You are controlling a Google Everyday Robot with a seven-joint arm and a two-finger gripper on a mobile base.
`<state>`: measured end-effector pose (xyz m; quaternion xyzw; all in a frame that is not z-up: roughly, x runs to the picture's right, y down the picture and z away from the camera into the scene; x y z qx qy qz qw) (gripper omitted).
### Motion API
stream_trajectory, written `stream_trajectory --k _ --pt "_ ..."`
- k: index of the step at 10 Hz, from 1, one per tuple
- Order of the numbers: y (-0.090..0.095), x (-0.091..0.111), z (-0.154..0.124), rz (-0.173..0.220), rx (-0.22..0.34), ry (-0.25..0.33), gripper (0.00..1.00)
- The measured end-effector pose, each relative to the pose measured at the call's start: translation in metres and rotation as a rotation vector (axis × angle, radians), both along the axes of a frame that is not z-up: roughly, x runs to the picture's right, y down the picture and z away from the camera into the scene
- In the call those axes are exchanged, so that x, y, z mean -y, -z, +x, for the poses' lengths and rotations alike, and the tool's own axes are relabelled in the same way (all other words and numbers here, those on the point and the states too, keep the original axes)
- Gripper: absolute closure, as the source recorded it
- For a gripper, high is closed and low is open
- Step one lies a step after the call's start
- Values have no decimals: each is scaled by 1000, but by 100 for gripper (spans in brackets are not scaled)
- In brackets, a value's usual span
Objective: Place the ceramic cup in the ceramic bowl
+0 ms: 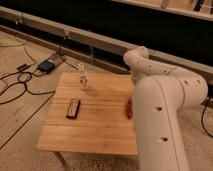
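The ceramic cup and the ceramic bowl do not show in the camera view; they are hidden or out of view. My white arm (165,110) fills the right side of the view and covers the right edge of the wooden table (100,125). My gripper is not in view; it lies behind the arm's bulk or outside the frame.
On the table stand a small clear bottle (83,77) at the back left, a dark flat rectangular object (73,108) at the left middle, and an elongated reddish-brown object (129,107) beside the arm. Cables and a dark box (46,65) lie on the floor to the left.
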<state>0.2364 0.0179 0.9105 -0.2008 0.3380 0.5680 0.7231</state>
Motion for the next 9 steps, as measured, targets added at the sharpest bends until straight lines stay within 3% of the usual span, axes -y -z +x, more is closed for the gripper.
stream_trajectory --k 4,7,9 --pt "4 10 1 21 -9 -3 20" --pt "25 35 -1 85 -13 -12 20" --pt "39 45 -16 116 21 -16 20"
